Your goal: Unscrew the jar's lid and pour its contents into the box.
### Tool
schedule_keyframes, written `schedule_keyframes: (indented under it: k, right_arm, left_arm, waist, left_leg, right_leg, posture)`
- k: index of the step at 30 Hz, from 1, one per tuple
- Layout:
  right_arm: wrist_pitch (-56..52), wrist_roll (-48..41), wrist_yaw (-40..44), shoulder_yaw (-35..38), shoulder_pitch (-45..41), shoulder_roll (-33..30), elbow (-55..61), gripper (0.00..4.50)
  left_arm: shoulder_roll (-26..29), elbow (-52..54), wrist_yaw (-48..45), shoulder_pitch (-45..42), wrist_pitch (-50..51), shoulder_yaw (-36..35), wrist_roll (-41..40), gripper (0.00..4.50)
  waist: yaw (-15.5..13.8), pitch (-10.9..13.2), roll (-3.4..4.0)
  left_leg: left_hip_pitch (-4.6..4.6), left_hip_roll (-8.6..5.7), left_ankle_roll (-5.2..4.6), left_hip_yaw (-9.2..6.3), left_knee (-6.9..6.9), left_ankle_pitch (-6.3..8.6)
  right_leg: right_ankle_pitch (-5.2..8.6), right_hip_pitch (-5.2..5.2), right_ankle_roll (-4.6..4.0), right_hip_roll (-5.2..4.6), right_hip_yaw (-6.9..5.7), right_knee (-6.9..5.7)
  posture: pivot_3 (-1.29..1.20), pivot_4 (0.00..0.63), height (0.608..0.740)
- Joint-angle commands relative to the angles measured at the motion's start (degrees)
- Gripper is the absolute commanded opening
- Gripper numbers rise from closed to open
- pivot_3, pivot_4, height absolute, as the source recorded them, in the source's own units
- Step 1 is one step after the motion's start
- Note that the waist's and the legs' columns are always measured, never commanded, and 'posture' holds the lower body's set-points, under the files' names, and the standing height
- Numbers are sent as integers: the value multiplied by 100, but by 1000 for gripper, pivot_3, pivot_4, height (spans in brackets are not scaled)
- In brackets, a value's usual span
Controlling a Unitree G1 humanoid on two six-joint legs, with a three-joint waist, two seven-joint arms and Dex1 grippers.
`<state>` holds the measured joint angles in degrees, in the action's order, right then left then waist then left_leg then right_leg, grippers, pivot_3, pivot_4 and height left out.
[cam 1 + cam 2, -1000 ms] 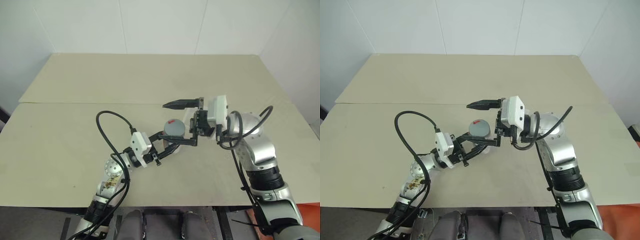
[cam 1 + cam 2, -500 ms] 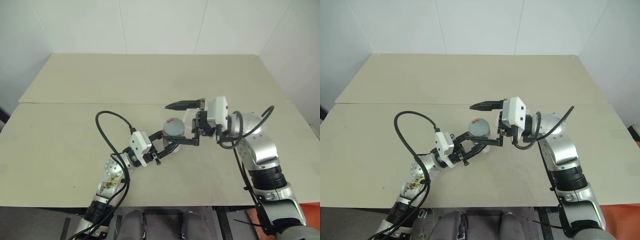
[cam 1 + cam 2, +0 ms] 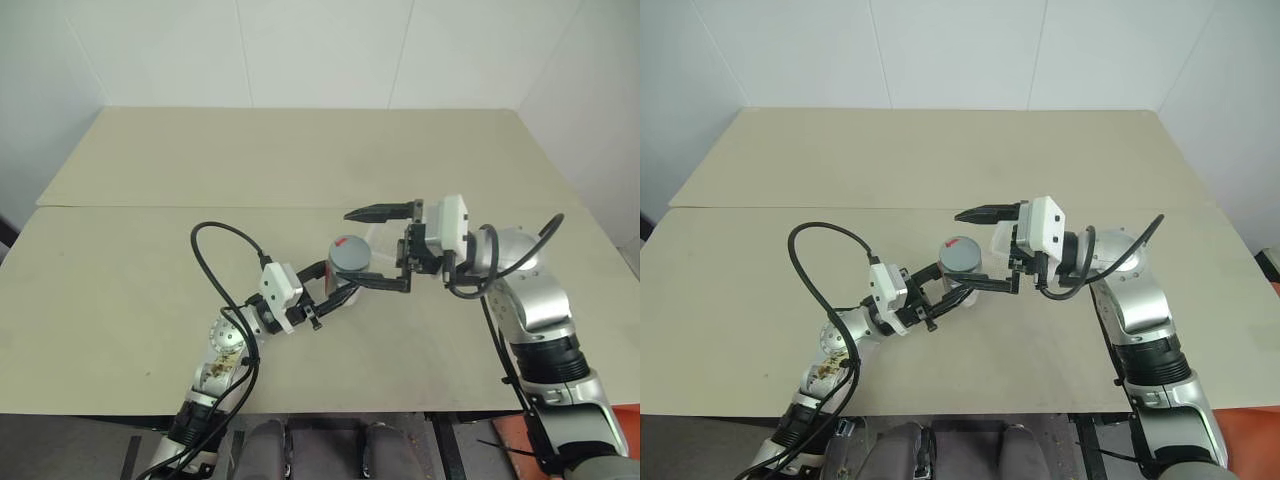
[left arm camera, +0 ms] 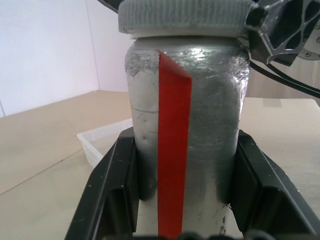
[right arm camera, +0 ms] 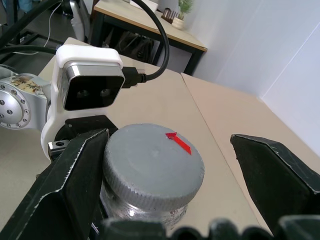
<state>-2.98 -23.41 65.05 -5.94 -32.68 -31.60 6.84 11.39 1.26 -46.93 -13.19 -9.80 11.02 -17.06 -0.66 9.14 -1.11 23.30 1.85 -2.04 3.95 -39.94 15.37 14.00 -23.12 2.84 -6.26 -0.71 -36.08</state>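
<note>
Jar [image 3: 348, 268] was the thing that mattered, and it stood a little below the middle of the frame in the left eye view, with the lid [image 3: 347, 252] on top and not unscrewed yet. Going from left to right: the left gripper [image 3: 340, 285] came up from the lower left, and its jaws were clenched on the body of the jar, one on each side, as the left wrist view showed clearly. Just right of the jar, partly hidden behind the right arm's black fingers, lay the box [image 3: 378, 240] on the desk [image 3: 120, 280]. More to the right, the right gripper [image 3: 373, 248] reached in from the right side with its jaws released and standing wide, one finger above and behind the lid, the other low in front of the jar. In the right wrist view one finger [image 5: 70, 185] seemed close against the edge of the lid, and the other stood well apart from it.

I judged several risks from here. If the jaws closed off-centre, they could push the jar sideways in the left grip. A weak grip on the ridged rim could slip during turning. Also, the lower finger might hit the left gripper, because they were very near. The contents could not be seen.
</note>
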Motion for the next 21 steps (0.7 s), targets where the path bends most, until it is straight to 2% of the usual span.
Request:
schedule_keyframes:
  k: [1,21]
  right_arm:
    - [99,-13,-116,399,49,-177,11,4463]
    - [135,-21,-130,647,311,-428,10,4463]
  left_arm:
    - [14,119,-114,-19,-144,13,-58,1970]
    - [34,113,-138,-18,-165,-16,-65,1970]
  waist:
    - [-4,0,0]
    - [-4,0,0]
  left_leg:
    - [0,0,0,0,0,0]
    - [0,0,0,0,0,0]
  right_leg:
    - [0,0,0,0,0,0]
    - [0,1,0,0,0,1]
  posture:
    - [0,150,740]
    - [0,150,740]
